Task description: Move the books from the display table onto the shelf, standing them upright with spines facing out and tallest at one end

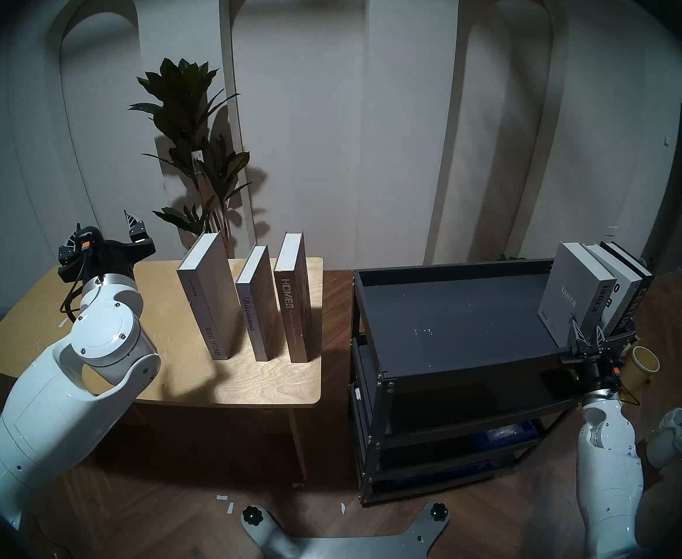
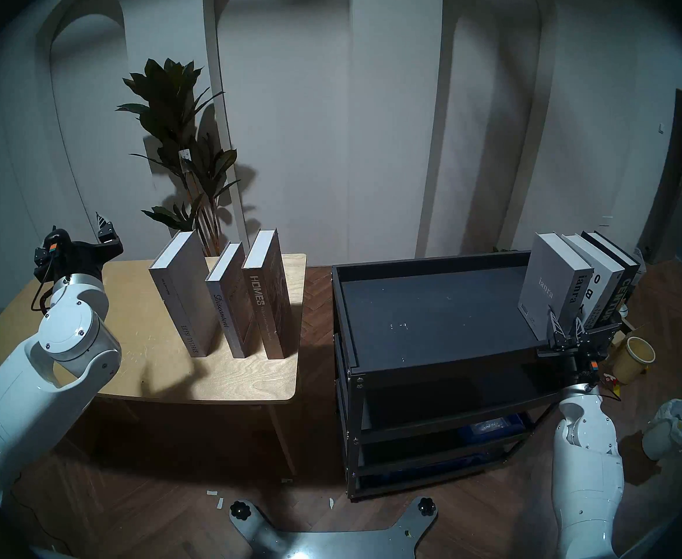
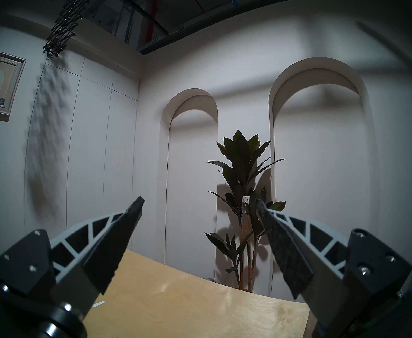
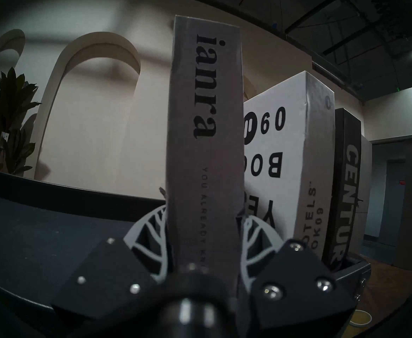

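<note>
Three books stand upright on the plywood display table, spines toward me: a tall grey "SPECIAL ISSUE", a shorter "Discontent" and a brown "HOMES". At the right end of the shelf's top tray stand a grey "ianra" book, a white book and the black "CENTURY", all leaning right. My right gripper is shut on the bottom of the "ianra" spine. My left gripper is open and empty over the table's far left.
A potted plant stands behind the table. A gap of wood floor separates table and shelf. A yellow bucket and a white bin sit on the floor at the right. The shelf has lower tiers.
</note>
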